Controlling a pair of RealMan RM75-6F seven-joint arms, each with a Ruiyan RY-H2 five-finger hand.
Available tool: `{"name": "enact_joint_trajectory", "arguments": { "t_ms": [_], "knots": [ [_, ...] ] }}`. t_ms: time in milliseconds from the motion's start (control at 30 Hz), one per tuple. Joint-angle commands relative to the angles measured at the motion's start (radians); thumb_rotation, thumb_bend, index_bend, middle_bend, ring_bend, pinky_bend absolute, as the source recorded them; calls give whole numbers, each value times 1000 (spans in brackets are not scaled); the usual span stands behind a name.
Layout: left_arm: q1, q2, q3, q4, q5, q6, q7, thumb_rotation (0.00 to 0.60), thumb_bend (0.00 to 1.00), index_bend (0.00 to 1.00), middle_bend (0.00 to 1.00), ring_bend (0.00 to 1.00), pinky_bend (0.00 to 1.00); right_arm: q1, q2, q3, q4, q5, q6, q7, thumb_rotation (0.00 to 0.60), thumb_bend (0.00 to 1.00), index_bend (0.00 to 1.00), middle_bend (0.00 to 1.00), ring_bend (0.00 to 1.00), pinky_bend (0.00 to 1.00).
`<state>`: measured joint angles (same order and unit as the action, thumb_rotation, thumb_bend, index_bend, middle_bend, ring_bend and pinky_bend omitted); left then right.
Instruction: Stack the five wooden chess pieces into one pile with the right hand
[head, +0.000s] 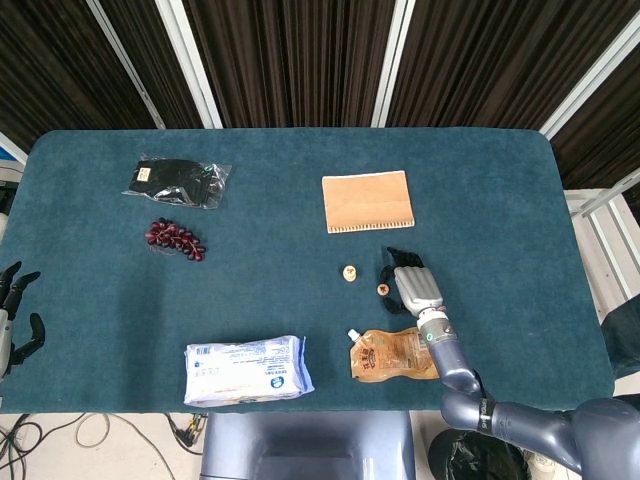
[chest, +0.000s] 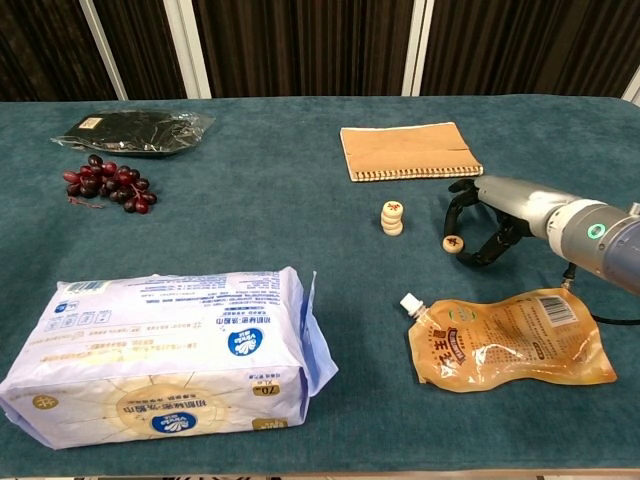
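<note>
Tan notebook (chest: 408, 151) behind right hand (chest: 490, 212)

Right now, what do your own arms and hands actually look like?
My right hand has black fingers and a silver-grey back. Its arm is a smooth, rounded blue-grey tube with a small glowing green ring near the wrist. A thin dark cable hangs below it. My left hand, at the table's edge, also has black fingers.

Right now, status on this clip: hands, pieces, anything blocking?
Right hand open, fingers arched beside the loose piece, not gripping. Left hand idle over the table edge. Pile stands nearby. Path between them unobstructed.
</note>
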<state>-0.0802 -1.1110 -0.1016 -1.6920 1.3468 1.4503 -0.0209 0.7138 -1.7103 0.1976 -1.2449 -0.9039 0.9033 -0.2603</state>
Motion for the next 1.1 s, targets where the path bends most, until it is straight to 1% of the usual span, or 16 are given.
{"name": "enact_joint_trajectory", "arguments": {
  "t_ms": [33, 667, 867, 1100],
  "knots": [
    [0, 0, 0, 0, 0, 0, 0, 600, 624, 174, 0, 0, 0, 0, -3, 5, 0, -2, -1, 2, 600, 405, 440, 0, 0, 0],
    [0, -1, 0, -1, 0, 0, 3, 600, 624, 175, 0, 0, 0, -1, -15, 18, 16, 1, -15, -6, 600, 405, 498, 0, 0, 0],
    [0, 0, 0, -1, 0, -1, 2, 600, 625, 176, 0, 0, 0, -1, -11, 22, 12, 0, -20, -9, 600, 406, 522, 0, 0, 0],
    [0, 0, 1, -2, 0, 0, 1, 600, 624, 175, 0, 0, 0, 5, 6, 31, -9, -1, -23, -18, 600, 405, 524, 0, 0, 0]
  ]
}}
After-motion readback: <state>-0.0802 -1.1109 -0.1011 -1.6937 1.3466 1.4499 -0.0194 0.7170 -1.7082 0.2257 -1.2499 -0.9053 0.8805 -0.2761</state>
